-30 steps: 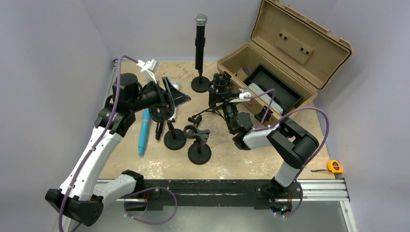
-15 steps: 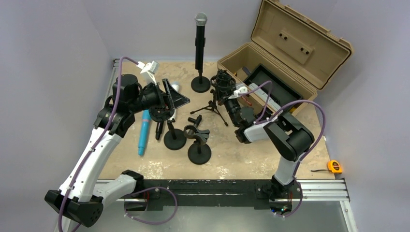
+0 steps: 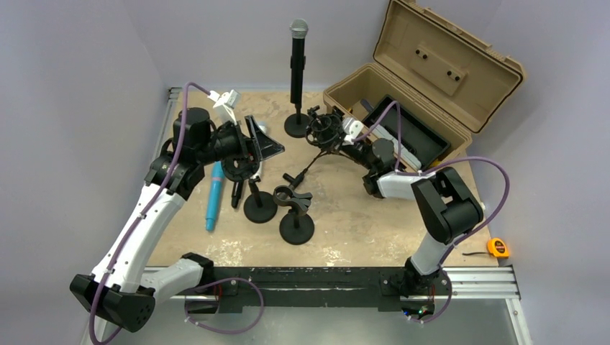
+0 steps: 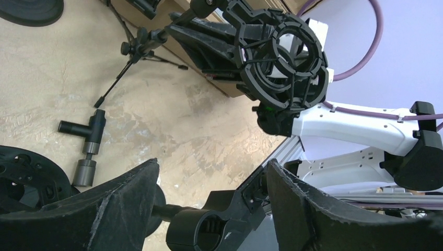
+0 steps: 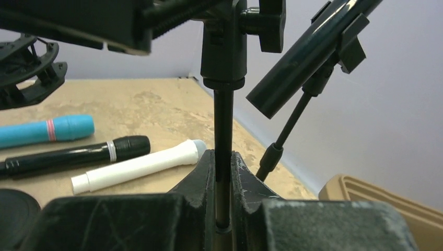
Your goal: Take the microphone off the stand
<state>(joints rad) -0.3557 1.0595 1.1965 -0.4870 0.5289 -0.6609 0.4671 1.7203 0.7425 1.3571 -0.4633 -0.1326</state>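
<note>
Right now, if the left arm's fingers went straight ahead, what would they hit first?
Probably the black ring-shaped shock mount on the small tripod that the right fingers hold. The black clip stand seems below that line, but depth is unclear.

Bright even overhead light, soft shadows; wrist-view foregrounds blurred.
</note>
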